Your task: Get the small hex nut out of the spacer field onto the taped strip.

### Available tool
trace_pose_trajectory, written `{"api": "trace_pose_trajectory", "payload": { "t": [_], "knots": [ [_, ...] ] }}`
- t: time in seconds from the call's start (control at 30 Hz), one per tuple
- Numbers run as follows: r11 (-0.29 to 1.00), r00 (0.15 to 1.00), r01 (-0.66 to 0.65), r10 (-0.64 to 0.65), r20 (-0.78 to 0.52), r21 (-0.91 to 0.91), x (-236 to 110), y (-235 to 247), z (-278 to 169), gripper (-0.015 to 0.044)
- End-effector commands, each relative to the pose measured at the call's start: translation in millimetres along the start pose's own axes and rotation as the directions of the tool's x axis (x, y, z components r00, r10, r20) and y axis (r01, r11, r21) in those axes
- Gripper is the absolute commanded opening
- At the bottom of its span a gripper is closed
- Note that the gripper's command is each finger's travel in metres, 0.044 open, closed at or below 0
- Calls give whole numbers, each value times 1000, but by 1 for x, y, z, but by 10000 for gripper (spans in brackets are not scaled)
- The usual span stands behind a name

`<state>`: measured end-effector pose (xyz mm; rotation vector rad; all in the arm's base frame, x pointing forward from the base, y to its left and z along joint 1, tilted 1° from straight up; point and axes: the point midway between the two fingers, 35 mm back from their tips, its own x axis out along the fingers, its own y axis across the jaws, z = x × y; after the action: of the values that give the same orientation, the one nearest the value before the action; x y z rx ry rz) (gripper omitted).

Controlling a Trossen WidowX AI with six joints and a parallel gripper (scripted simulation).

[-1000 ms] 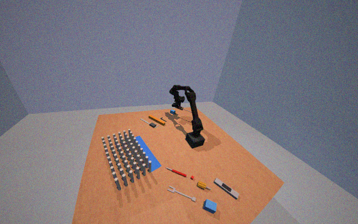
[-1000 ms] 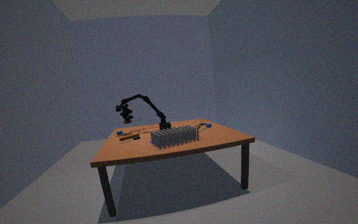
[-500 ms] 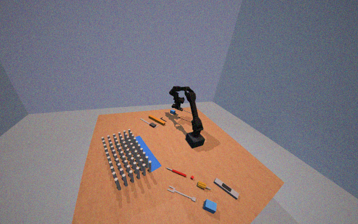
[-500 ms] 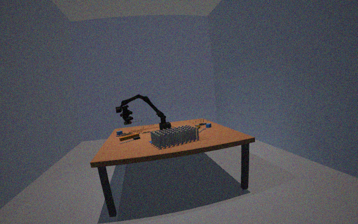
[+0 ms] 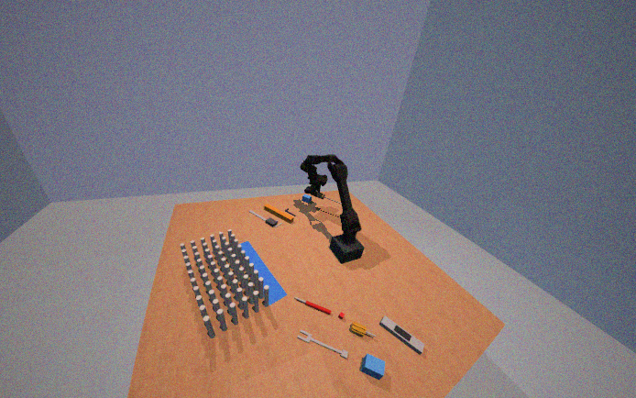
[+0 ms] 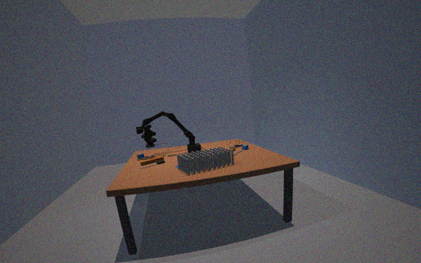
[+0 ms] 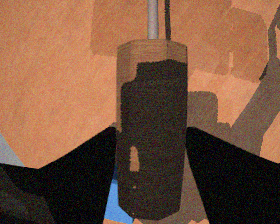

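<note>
My gripper (image 5: 313, 190) (image 6: 149, 142) (image 7: 151, 135) is shut on the dark cylindrical handle (image 7: 152, 116) of a thin rod tool. I hold it in the air above the far end of the table. Its thin shaft (image 7: 152, 3) (image 5: 332, 199) sticks out away from the fingers. The field of standing grey spacers (image 5: 224, 276) (image 6: 204, 160) is far from the gripper, at the table's left side. The blue taped strip (image 5: 264, 274) lies along the field's right edge. I cannot make out the hex nut among the spacers.
An orange bar (image 5: 278, 213), a grey tool with a dark head (image 5: 263, 217) and a small blue block (image 5: 306, 198) lie near the gripper. A red screwdriver (image 5: 313, 305), a fork tool (image 5: 323, 344), a yellow-handled driver (image 5: 360, 329), a grey flat device (image 5: 401, 334) and a blue block (image 5: 372, 365) lie at the near end.
</note>
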<state>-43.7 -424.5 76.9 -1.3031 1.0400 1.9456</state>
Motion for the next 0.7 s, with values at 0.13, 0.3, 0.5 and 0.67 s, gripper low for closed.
{"api": "trace_pose_trajectory", "payload": {
  "t": [0.13, 0.3, 0.5, 0.67],
  "knots": [
    [1000, 1000, 0, 0, 14, -2, 11, -4, 0, 0],
    [1000, 1000, 0, 0, 14, -2, 15, -5, -1, 0],
    [1000, 1000, 0, 0, 14, -2, 20, -6, -2, 0],
    [1000, 1000, 0, 0, 14, -2, 24, -8, -3, 0]
  ]
}}
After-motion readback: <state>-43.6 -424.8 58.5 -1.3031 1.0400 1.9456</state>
